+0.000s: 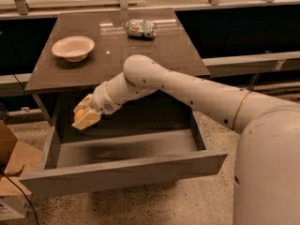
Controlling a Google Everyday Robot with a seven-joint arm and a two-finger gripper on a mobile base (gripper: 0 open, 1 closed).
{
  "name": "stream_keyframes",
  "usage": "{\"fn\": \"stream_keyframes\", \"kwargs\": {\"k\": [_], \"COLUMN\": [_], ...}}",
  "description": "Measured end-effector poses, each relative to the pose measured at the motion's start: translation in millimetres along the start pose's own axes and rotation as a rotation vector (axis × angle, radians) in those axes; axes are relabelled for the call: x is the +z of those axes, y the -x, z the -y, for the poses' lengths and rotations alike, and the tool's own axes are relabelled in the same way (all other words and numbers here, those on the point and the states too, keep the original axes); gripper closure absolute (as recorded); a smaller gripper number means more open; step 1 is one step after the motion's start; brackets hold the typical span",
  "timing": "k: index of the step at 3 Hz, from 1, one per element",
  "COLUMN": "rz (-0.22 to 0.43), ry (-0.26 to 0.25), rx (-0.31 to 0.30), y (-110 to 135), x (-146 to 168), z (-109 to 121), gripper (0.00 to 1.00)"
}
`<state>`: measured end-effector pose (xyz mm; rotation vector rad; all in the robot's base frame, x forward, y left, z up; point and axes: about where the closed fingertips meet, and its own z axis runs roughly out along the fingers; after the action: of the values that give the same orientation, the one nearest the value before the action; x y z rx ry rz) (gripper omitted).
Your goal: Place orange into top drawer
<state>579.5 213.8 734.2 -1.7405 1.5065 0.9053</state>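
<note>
Gripper [83, 118] (orange [79, 112] held) over open drawer [122, 173], tabletop [154, 50] above

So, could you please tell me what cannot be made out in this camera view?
- Camera view: most of the orange is covered by the gripper holding it above the top drawer.
- Camera view: the drawer floor's near strip is hidden behind its front panel.
- Camera view: the robot's body is cut off by the right and bottom edges.

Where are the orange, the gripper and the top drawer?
orange [79, 112]: camera view, its visible side, inside the gripper.
gripper [85, 118]: camera view, between its fingertips; shut on the orange, above the open drawer's left part.
top drawer [126, 172]: camera view, middle of its front panel.
</note>
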Motion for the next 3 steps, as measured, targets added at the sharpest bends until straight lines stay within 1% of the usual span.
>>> {"fn": "stream_keyframes", "kwargs": {"k": [1, 2, 3], "rz": [0.017, 0.017, 0.02], "ry": [0.041, 0.076, 0.086], "rx": [0.041, 0.086, 0.118], "y": [-4, -12, -29], "x": [11, 23, 36], "z": [-20, -40, -50], "gripper": [1.0, 1.0, 1.0]}}
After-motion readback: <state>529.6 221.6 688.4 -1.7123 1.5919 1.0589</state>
